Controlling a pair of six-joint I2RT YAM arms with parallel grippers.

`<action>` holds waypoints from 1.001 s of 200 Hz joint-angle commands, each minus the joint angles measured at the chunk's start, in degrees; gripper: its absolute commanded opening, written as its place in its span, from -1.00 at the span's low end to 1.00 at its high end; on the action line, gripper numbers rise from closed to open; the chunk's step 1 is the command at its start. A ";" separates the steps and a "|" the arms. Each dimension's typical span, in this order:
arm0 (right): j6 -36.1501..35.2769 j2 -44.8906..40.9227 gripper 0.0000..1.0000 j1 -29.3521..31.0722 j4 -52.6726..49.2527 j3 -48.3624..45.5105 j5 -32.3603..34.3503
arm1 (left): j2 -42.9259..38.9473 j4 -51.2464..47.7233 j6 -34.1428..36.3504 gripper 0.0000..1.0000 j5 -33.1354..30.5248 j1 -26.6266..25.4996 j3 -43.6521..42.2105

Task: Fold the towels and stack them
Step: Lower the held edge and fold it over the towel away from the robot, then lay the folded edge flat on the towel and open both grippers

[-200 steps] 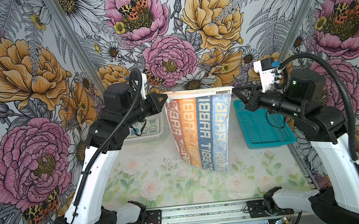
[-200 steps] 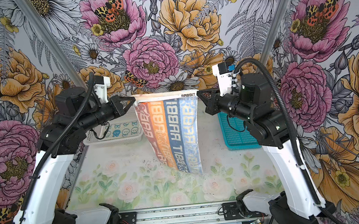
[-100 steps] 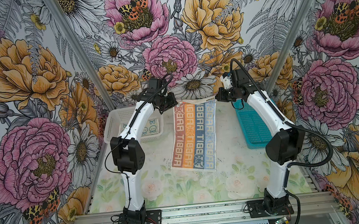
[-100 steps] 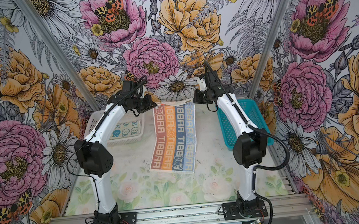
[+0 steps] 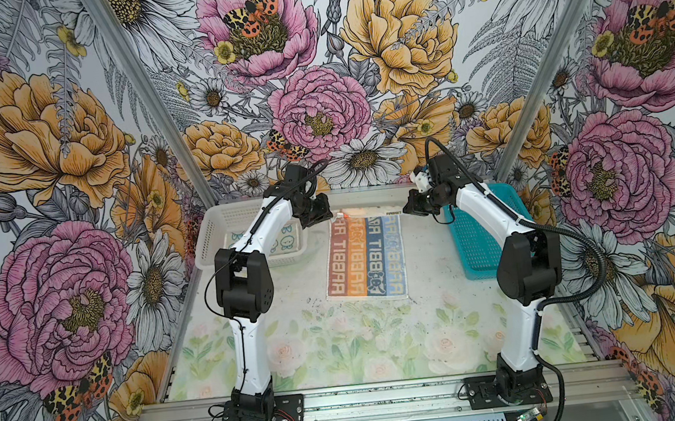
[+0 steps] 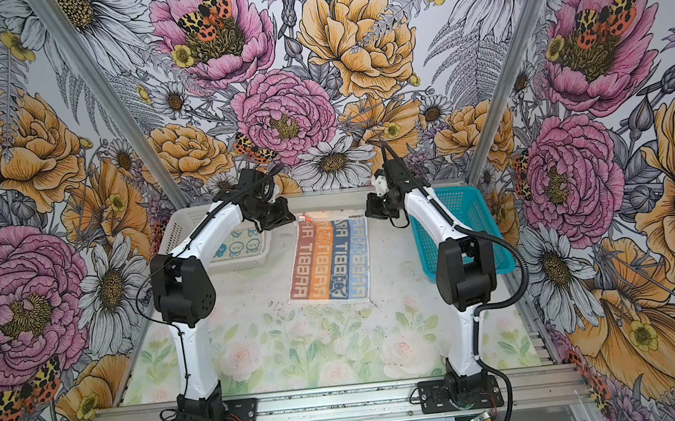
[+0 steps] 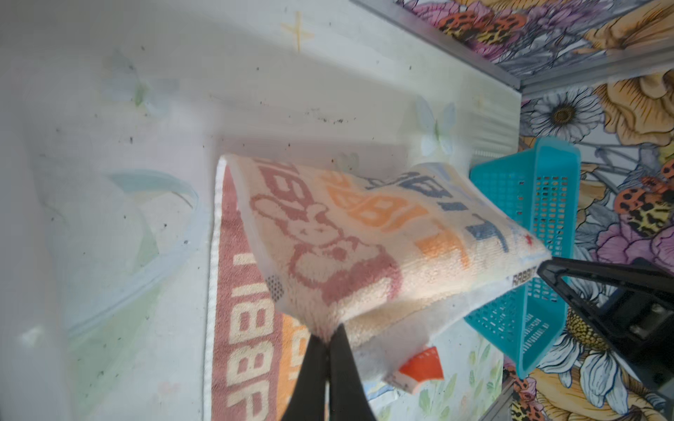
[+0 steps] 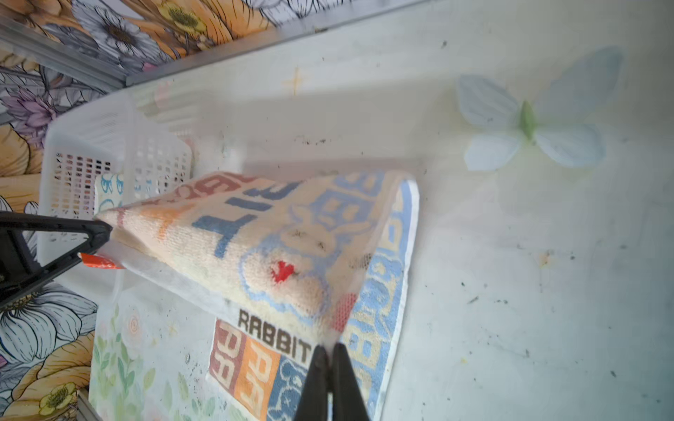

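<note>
The left gripper [image 7: 326,337] and right gripper [image 8: 330,348] were each clenched on a far corner of the striped towel [image 5: 367,259]. A second before, it hung high between them. Now most of it lay flat on the table [image 5: 339,344], between the white basket [image 5: 220,221] and the teal basket [image 5: 477,249]. The wrist views showed the lifted edge's pale, bunny-printed underside and an orange tag [image 7: 421,364].

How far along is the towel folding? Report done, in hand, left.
Done: a bunny towel lies folded in the white basket. In hand: the striped towel lies spread on the table, its far corners pinched by the left gripper and right gripper, jaws shut. Left: fold it, then stack it on the bunny towel in the white basket.
</note>
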 commanded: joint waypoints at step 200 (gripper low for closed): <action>6.99 -22.22 -1.00 8.95 12.18 -36.74 -0.10 | -23.98 4.88 1.46 -1.00 -9.22 -6.55 -40.00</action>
